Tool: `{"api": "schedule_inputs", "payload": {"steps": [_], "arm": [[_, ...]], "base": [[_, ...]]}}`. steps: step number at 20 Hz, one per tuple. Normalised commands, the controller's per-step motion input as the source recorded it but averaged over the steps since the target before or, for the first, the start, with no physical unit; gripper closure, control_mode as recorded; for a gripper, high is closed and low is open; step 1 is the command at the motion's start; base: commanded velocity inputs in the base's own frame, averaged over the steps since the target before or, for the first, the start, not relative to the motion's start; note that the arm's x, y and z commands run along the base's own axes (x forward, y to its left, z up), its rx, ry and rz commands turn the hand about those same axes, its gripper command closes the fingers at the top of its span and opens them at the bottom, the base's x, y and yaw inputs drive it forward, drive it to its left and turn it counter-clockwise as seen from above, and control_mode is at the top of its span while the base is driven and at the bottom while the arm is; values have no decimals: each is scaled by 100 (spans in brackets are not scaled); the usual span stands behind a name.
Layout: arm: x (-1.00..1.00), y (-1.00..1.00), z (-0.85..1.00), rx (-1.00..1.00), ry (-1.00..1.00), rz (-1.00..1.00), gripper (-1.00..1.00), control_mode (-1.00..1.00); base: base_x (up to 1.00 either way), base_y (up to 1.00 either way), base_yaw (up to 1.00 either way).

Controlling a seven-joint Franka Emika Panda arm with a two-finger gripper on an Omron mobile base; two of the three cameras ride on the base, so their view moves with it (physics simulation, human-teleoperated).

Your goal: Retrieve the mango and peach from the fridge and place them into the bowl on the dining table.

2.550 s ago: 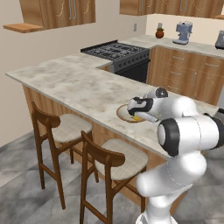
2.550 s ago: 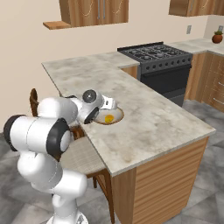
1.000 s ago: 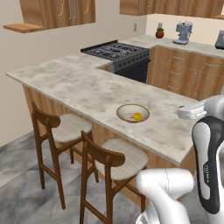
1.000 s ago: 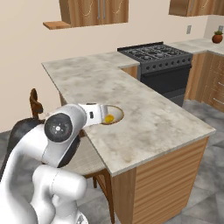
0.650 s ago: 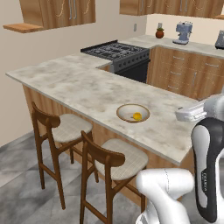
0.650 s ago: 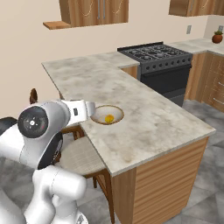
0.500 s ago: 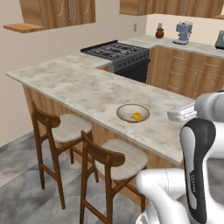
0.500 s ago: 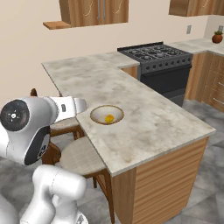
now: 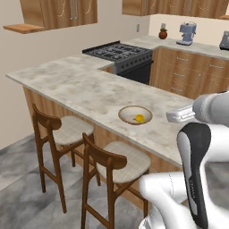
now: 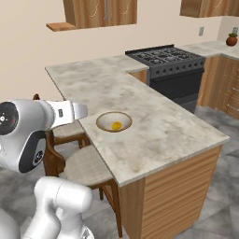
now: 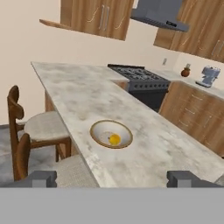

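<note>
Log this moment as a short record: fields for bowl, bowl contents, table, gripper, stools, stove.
bowl: tan bowl on the dining table, near the stool-side edge
bowl contents: one yellow-orange mango; no peach visible in it
gripper: gripper open, holding nothing, drawn away from the bowl, facing it from beyond the table edge
stools: two wooden stools at the table's side
stove: gas stove beyond the table

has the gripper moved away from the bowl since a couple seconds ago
Yes. The gripper was down over the bowl then; now it has pulled back off the dining table toward the stools' side, open, looking at the bowl from a distance.
</note>
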Motion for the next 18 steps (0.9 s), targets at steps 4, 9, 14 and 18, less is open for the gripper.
{"api": "schedule_inputs", "payload": {"steps": [4, 9, 14, 18], "arm": [[0, 0, 0, 0, 0, 0, -100, 100], [0, 0, 0, 0, 0, 0, -100, 100], [0, 0, 0, 0, 0, 0, -100, 100], [0, 0, 0, 0, 0, 0, -100, 100]], "base": [[-100, -42, -12], [-32, -64, -47], [25, -30, -66], [46, -1, -74]]}}
